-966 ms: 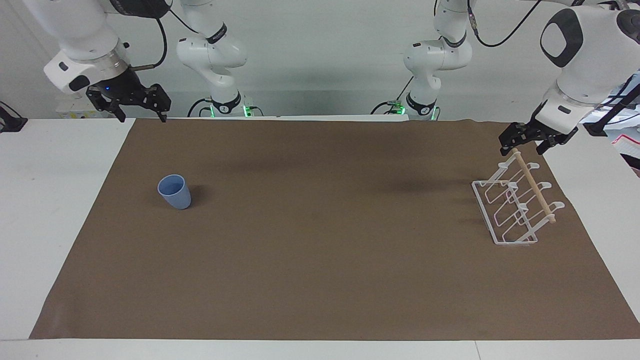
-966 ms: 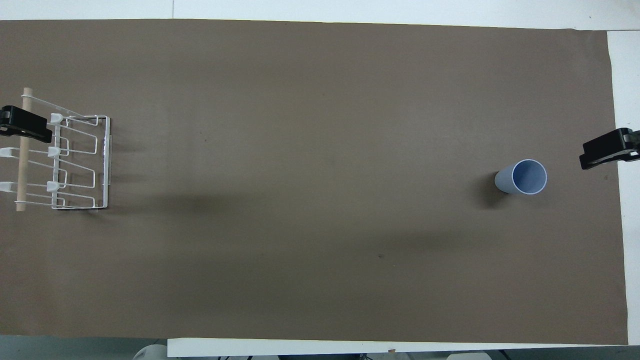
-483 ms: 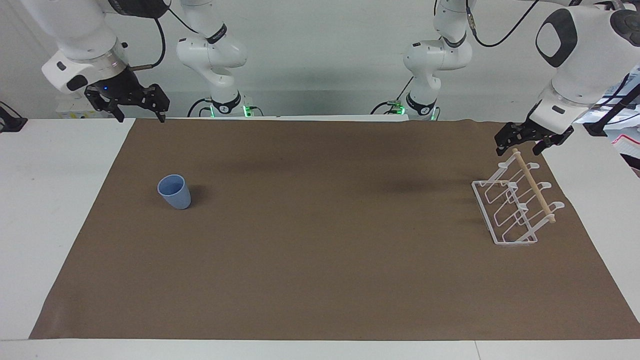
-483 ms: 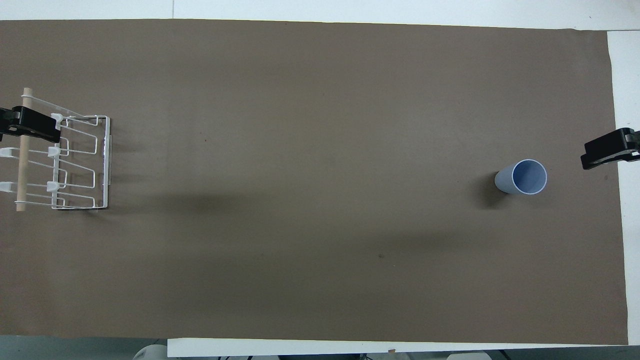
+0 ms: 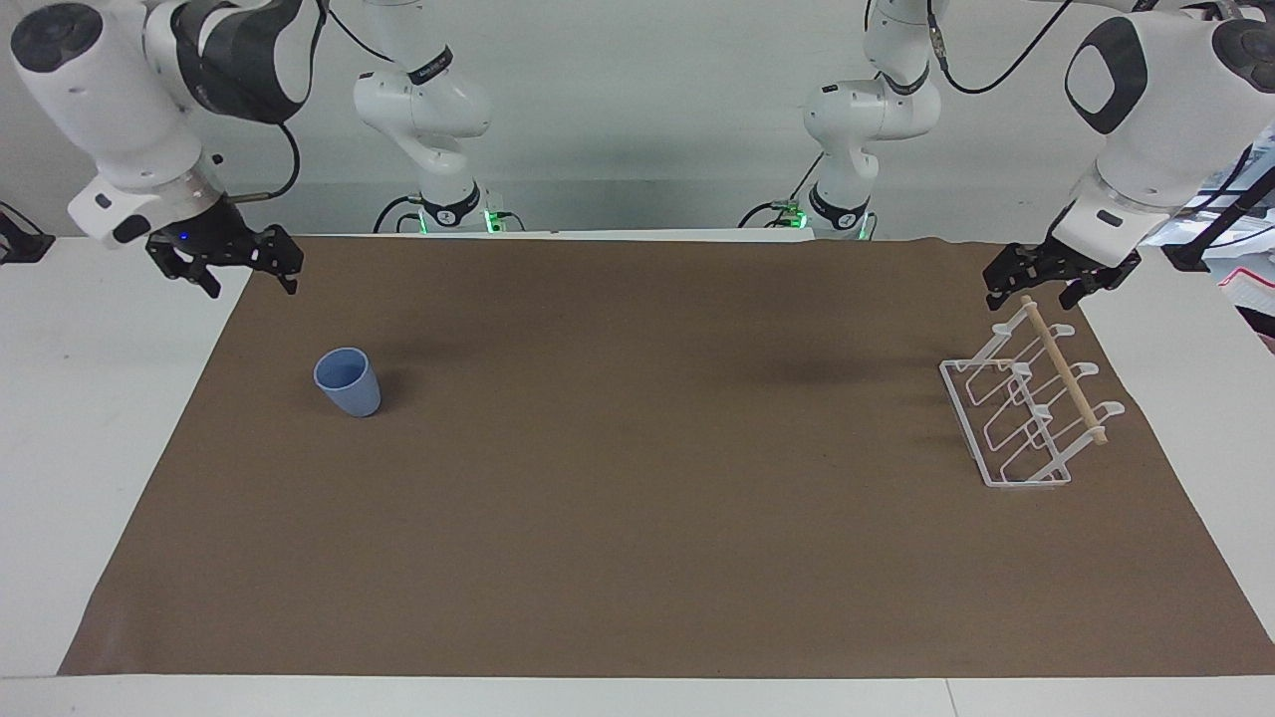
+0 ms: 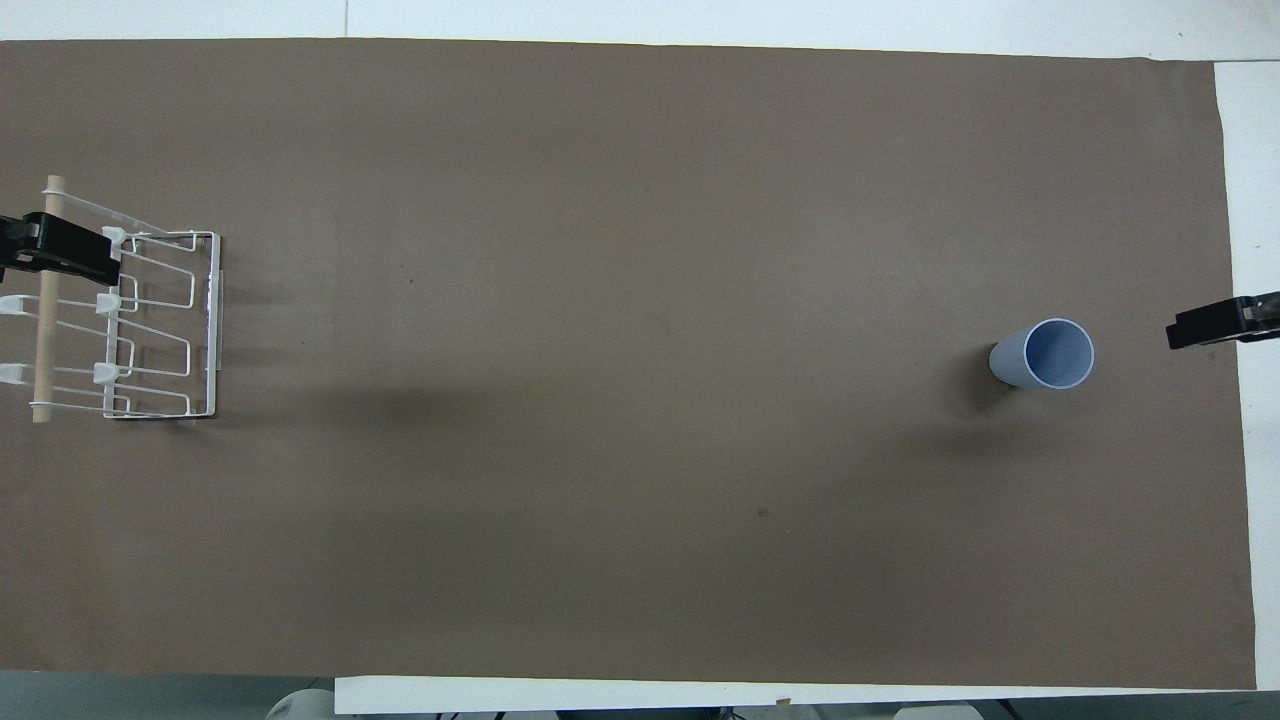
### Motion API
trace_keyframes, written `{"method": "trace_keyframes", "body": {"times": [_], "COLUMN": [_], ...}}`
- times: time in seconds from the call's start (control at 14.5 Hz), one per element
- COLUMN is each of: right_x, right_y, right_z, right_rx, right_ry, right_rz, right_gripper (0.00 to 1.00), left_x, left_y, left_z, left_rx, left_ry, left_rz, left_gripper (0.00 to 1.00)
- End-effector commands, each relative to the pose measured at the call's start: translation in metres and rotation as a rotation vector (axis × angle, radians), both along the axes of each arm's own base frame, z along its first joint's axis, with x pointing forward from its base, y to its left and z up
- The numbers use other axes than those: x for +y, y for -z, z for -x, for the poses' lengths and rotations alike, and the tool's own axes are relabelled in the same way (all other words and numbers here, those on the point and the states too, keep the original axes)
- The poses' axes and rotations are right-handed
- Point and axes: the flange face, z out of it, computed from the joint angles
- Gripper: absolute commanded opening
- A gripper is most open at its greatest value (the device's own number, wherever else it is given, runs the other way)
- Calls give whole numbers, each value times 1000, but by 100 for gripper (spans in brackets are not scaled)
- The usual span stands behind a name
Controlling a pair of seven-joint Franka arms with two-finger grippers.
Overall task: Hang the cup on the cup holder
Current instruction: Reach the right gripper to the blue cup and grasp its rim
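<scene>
The light-blue cup (image 5: 348,381) stands upright on the brown mat toward the right arm's end; it also shows in the overhead view (image 6: 1045,354). My right gripper (image 5: 249,274) is open and empty, raised over the mat's edge beside the cup, apart from it. The white wire cup holder (image 5: 1026,403) with its wooden dowel (image 5: 1064,370) stands at the left arm's end, also in the overhead view (image 6: 150,320). My left gripper (image 5: 1033,291) is open, its fingers well above the dowel's end nearest the robots.
The brown mat (image 5: 647,518) covers most of the white table (image 5: 90,398). Both arm bases stand at the table's robot end.
My right gripper has come down and moved outward to the mat's edge, closer to the cup's level. My left gripper has shifted slightly over the dowel's end. Cup and holder have not moved.
</scene>
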Motion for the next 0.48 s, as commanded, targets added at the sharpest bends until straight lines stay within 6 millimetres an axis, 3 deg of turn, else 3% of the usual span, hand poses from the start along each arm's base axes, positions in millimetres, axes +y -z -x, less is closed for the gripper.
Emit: {"method": "trace_keyframes", "body": {"times": [0.0, 0.21, 0.41], "right_x": [-4, -6, -1], "right_y": [59, 93, 110], "right_z": [-3, -5, -9], "right_rx": [3, 52, 60], "right_ry": [-18, -41, -70], "right_rz": [-31, -47, -50], "right_gripper": [100, 100, 99], "left_x": [1, 1, 1], "left_y": [-1, -2, -2], "left_z": [5, 5, 5], "left_rx": [11, 10, 10], "left_ry": [4, 4, 4], "left_rz": [9, 9, 9], "left_gripper": [100, 100, 100]}}
